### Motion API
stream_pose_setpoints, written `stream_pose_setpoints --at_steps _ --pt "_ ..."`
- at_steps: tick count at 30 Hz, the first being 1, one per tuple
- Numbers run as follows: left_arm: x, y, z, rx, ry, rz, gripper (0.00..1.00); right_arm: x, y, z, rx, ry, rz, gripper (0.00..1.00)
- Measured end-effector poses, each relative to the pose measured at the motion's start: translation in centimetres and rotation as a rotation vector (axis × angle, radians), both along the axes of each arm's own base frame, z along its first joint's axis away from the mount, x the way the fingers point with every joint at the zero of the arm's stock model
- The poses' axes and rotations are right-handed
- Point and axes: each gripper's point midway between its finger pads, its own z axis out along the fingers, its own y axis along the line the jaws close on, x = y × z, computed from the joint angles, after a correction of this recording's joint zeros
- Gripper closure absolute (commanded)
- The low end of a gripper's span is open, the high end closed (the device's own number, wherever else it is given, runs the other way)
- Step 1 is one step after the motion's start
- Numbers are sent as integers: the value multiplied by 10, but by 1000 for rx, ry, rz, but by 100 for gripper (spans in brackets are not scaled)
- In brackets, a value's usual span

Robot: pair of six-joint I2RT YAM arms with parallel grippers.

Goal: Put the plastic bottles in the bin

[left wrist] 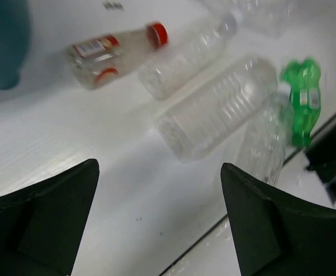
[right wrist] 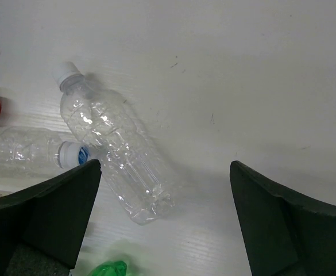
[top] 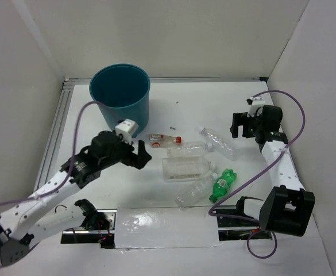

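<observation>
Several plastic bottles lie in the middle of the white table: a red-capped orange-label bottle [top: 163,139] [left wrist: 113,53], a clear one [top: 188,150] [left wrist: 185,54], a wide squarish one [top: 185,168] [left wrist: 216,109], a clear one [top: 195,191] [left wrist: 265,138], a green one [top: 222,185] [left wrist: 302,98], and a clear white-capped one [top: 219,142] [right wrist: 113,146]. The teal bin [top: 120,94] stands upright at the back left. My left gripper [top: 140,154] [left wrist: 159,218] is open and empty, left of the bottles. My right gripper [top: 241,125] [right wrist: 165,221] is open and empty, just right of the white-capped bottle.
White walls close the table on the left, back and right. A metal rail [top: 56,129] runs along the left edge. A small dark speck [top: 172,127] lies behind the bottles. Black mounts [top: 93,215] sit at the near edge.
</observation>
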Motion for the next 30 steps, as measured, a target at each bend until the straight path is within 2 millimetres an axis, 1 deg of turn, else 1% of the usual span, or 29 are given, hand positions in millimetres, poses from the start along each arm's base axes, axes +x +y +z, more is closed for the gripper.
stream_pose_setpoints --at_steps 1,2,4,7,8,10,11,12,13,14,15,16,17,18,19,20,21,22,24,25,27,30 --pt "-1 -3 -6 31 8 -19 0 2 0 1 1 2 4 0" --pt "-8 -24 -15 68 39 -86 0 3 0 1 2 7 8 0" --pt "-16 -48 -28 146 47 -163 0 6 1 2 0 14 22 0" --pt "-30 -83 -38 248 22 -273 0 7 1 -1 -21 33 58 0" --pt "-33 -91 -41 272 16 -300 2 6 1 -3 -31 41 71 0" --pt "-34 -103 -46 311 4 -330 13 3 1 -9 -49 63 100 0" --pt "-32 -106 -49 330 -2 -337 19 1 2 -12 -58 73 116 13" --pt "-31 -108 -51 343 -5 -342 30 0 3 -14 -67 79 138 81" --pt "-29 -109 -53 354 -10 -346 49 -1 4 -15 -78 83 158 94" --pt "-28 -110 -54 361 -11 -347 58 -3 5 -16 -76 87 170 91" --pt "-26 -111 -56 376 -21 -358 65 -4 7 -17 -71 90 182 77" --pt "-24 -112 -57 387 -25 -364 68 -4 9 -16 -71 86 200 32" --pt "-23 -115 -57 396 -33 -377 67 -5 11 -16 -69 85 214 18" --pt "-22 -119 -57 402 -41 -397 59 -5 12 -17 -71 82 233 10" --pt "-22 -122 -58 407 -47 -419 44 -5 14 -17 -70 79 250 5" --pt "-22 -126 -59 414 -55 -445 35 -5 16 -18 -67 80 265 2" --pt "-23 -130 -61 421 -60 -473 22 -4 18 -20 -60 85 280 2" --pt "-24 -133 -64 429 -61 -499 15 -4 19 -22 -56 91 292 2" --pt "-27 -138 -75 452 -53 -546 9 -4 22 -30 -40 115 311 1" --pt "-28 -140 -81 467 -43 -563 0 -5 23 -34 -32 128 319 1" --pt "-30 -145 -97 501 -31 -598 0 -7 25 -39 -18 148 331 1" --pt "-26 -148 -123 561 -16 -629 0 -8 28 -40 -12 150 344 1"
